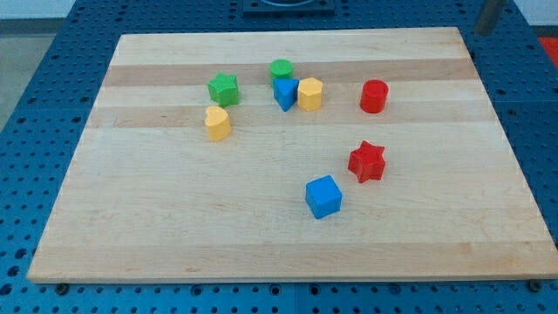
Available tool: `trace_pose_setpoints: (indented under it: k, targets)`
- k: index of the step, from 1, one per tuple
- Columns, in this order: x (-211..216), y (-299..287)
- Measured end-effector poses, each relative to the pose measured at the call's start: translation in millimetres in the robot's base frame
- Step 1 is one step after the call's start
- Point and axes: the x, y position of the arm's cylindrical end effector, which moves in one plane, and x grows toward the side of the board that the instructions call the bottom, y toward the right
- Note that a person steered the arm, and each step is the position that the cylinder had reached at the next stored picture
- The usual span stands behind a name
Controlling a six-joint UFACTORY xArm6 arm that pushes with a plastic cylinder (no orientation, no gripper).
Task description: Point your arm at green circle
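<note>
The green circle [281, 70] sits near the board's top middle, touching or almost touching the blue triangle [284, 93] just below it. A dark rod shows at the view's top right corner. My tip [483, 33] is just beyond the board's top right corner, far to the right of the green circle and apart from every block. The nearest block to it is the red cylinder [374, 96].
A yellow hexagon [310, 93] stands right of the blue triangle. A green star [223, 88] and a yellow block [217, 123] lie to the left. A red star [367, 161] and a blue cube [323, 196] lie lower right. The wooden board [174, 227] rests on a blue perforated table.
</note>
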Motion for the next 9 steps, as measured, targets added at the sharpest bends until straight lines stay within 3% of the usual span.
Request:
trace_pose_setpoints:
  k: [1,4,9]
  targets:
    - [0,-2]
    - [2,-144]
    - [3,-169]
